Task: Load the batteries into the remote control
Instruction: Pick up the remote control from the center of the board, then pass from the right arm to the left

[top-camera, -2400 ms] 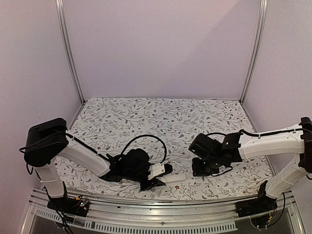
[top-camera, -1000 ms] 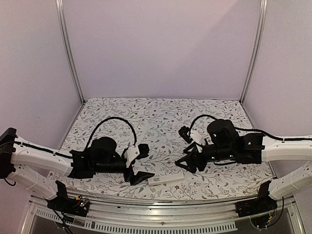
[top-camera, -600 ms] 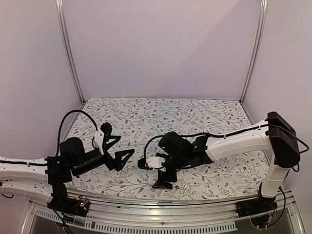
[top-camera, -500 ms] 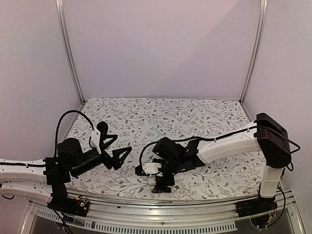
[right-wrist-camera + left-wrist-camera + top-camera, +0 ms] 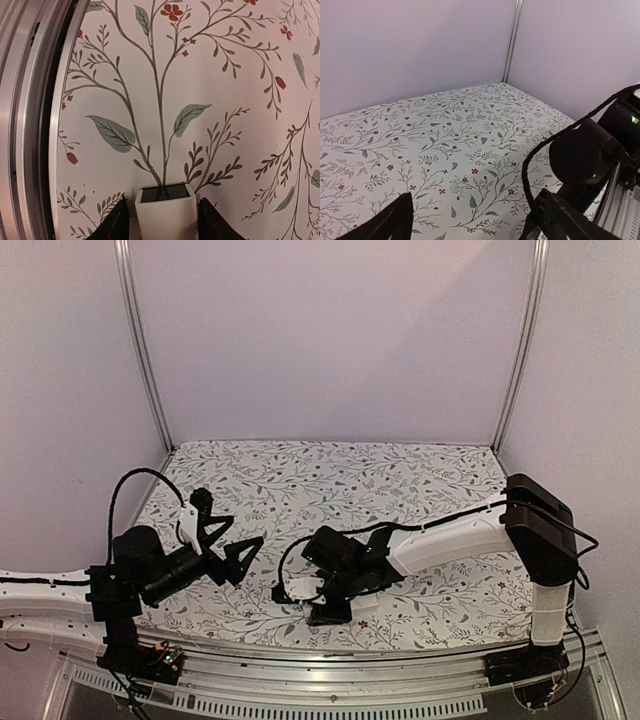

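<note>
— Loading status?
— Unconfirmed. No batteries visible anywhere; possibly inside already, possibly not. Remote at bottom centre of right-wrist view, pinched between right gripper's jaws. Left gripper spread wide, empty, at left of overhead view.
— Remaining?
— Checking the dark recess.

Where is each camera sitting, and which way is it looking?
Top: high behind the robot, looking down at the flowery cloth; left arm and right arm show.
Left wrist: looking across the cloth to a far corner; its own fingers show at the bottom.
Right wrist: looking straight down beside the metal rail; its fingers flank the remote control.
Shared: top and left wrist both see the right arm.
</note>
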